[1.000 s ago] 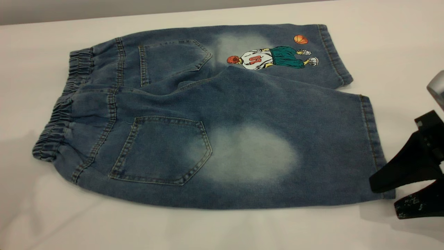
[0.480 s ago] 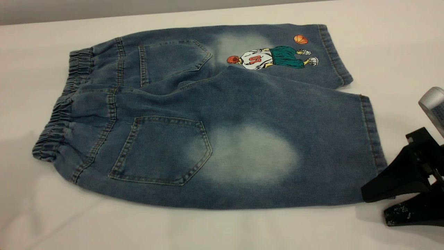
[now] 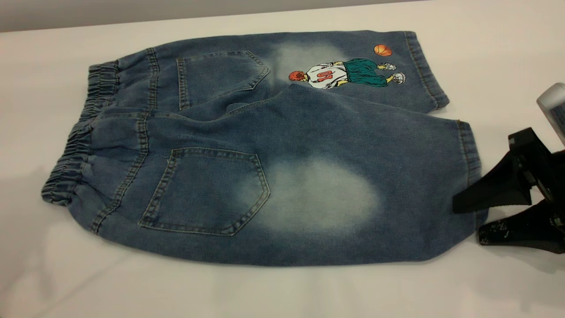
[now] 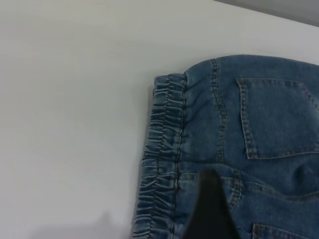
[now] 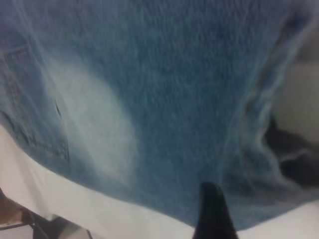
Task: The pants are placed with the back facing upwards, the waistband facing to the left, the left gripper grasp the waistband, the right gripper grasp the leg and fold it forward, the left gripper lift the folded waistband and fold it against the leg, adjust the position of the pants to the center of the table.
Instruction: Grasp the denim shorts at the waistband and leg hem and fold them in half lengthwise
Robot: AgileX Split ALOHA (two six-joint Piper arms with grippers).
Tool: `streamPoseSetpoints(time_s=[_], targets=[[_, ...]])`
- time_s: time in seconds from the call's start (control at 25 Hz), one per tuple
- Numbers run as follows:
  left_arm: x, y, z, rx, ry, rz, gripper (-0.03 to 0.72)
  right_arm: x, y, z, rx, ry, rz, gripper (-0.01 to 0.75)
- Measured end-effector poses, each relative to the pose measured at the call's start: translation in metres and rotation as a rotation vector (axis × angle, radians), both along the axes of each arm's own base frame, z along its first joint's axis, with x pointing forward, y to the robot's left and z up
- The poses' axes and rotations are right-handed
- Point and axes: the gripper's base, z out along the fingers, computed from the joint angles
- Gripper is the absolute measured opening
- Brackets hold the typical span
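At leg hem — right gripper fingers spread.

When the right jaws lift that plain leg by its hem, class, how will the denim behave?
The leg will probably droop, not stay flat: the pants already wrinkle between the pockets. The right gripper is closing at one hem corner, so the rest likely sags. Rolling seems unlikely.

The pants lie on the table, waistband leftward.
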Motion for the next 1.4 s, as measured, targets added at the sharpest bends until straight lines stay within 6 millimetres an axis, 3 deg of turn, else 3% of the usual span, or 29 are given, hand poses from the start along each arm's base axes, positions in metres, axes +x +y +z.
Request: streamPoseSetpoints(time_s=[0.28,0.56,0.92,1.12,1.4], targets=[[0.0,0.0,0.0,0.0,0.0,0.0,0.467,0.01,0.001,0.003,0.035,-0.044,-0.002,0.391],[0.0,0.0,0.0,0.0,0.007,-0.001,0.467,0.019,0.009,0.017,0.204,-0.12,-0.008,0.391],[0.0,0.0,-0.001,0.0,0.008,-0.001,0.467,0.015,-0.001,0.002,0.013,-0.054,0.001,0.391],[0.0,0.0,-0.001,0.0,0.008,-0.001,0.467,0.012,0.0,0.003,0.021,-0.055,0.055,0.391],[-0.001,0.0,-0.001,0.0,0.009,-0.001,0.467,0.016,0.014,0.025,0.294,-0.142,0.036,0.391]])
